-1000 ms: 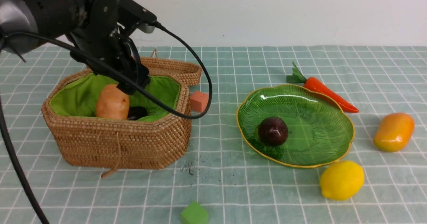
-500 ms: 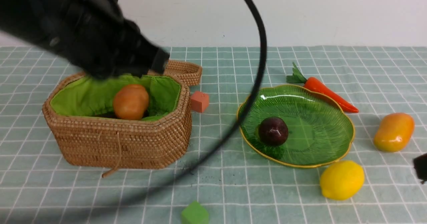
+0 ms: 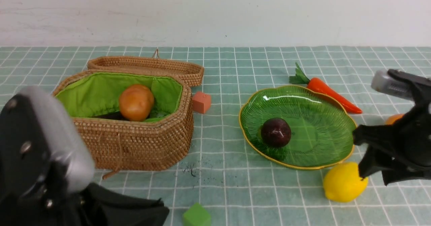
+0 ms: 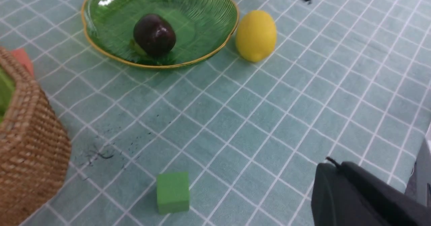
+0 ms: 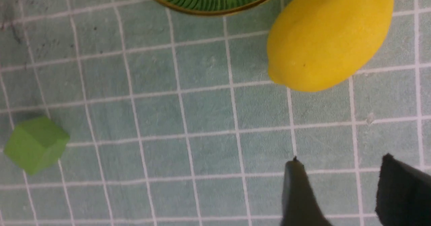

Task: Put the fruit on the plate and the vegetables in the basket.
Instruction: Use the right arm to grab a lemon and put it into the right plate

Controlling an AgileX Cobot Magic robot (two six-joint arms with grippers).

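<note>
Next pick looks like the lemon (image 3: 345, 182): on the table by the plate's (image 3: 303, 168) near-right rim, long axis diagonal, near-left to far-right. From the right gripper (image 5: 340, 158) it lies to the left, ahead of the fingertips; needs a shift over, and jaws set across the short axis. Right arm is nearer: in from the right edge, raised, fingers angled left and down, spread apart, nothing held. Left gripper (image 4: 336, 167) closed on nothing, held high at near left.
</note>
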